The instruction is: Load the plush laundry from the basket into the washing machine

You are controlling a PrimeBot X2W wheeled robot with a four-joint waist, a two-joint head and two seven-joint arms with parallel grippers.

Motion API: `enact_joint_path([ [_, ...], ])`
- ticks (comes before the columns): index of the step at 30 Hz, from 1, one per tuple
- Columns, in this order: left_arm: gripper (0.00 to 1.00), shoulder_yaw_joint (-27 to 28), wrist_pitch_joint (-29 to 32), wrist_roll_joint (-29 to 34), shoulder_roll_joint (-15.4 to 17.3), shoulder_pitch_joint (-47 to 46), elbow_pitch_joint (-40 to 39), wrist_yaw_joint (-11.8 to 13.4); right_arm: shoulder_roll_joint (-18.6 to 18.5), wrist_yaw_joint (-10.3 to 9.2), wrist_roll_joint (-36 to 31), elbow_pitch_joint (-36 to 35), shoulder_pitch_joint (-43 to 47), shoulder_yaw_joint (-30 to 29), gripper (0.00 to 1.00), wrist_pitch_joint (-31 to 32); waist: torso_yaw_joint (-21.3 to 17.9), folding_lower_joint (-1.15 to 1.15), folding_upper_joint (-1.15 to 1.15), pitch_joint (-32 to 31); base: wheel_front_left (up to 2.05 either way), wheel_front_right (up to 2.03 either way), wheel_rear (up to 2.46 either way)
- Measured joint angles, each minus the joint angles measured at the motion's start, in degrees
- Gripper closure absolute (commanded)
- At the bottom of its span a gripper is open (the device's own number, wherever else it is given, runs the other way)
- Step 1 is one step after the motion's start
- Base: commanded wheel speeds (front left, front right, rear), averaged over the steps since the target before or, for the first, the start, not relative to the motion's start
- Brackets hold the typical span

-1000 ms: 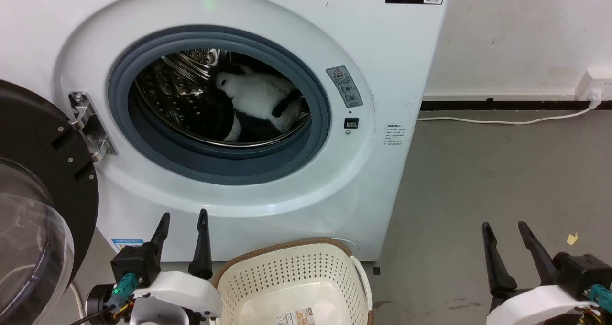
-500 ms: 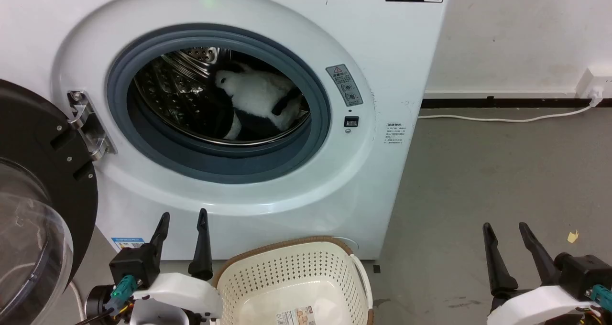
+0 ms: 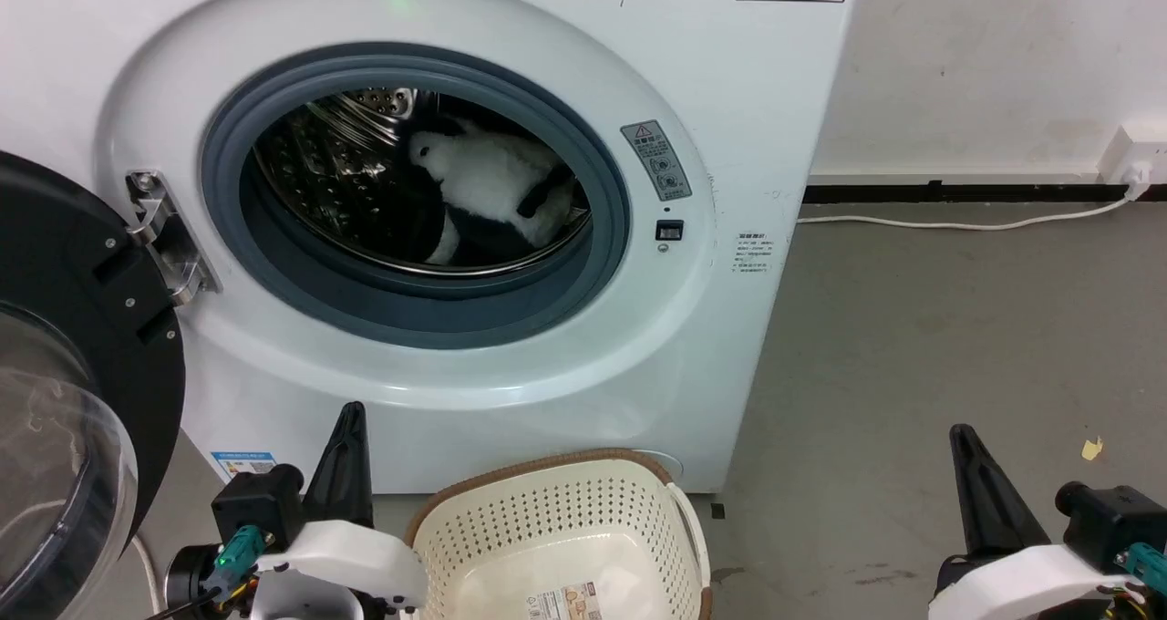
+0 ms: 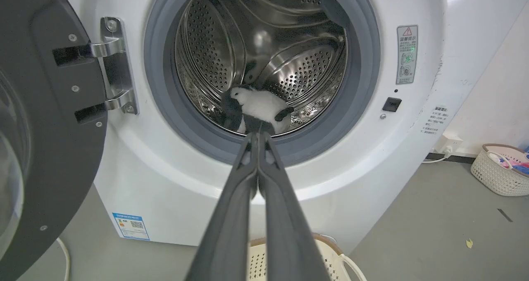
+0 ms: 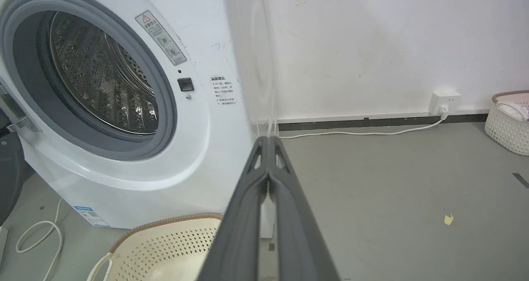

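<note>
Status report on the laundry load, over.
Left gripper and right gripper shut, empty, low either side of the basket. Penguin plush inside washing machine drum. Door open, porthole unobstructed.

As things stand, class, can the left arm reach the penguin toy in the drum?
Probably yes: the door is swung wide, nothing crosses the porthole, and the penguin toy lies low in the drum. The left arm has shut jaws.

One washing machine (image 3: 748,146), one plush toy (image 3: 488,182), two baskets (image 5: 165,244)
</note>
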Motion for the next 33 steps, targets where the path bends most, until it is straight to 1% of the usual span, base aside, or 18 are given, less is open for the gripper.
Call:
enact_joint_path([
  [11, 1.00, 0.45, 0.54, 1.07, -0.32, 0.00, -0.26, -0.26, 0.00, -0.01, -0.55, -0.02, -0.01, 0.26, 1.00, 0.27, -0.41, 0.00, 0.00, 0.09, 0.00, 0.00, 0.00],
  [33, 1.00, 2.07, 2.30, 4.56, -1.24, 0.08, -1.67, -1.63, 0.00, -0.01, -2.56, -0.36, -0.08, 0.97, 1.00, 1.09, -1.35, 0.00, 0.00, 0.29, 0.00, 0.00, 0.00],
])
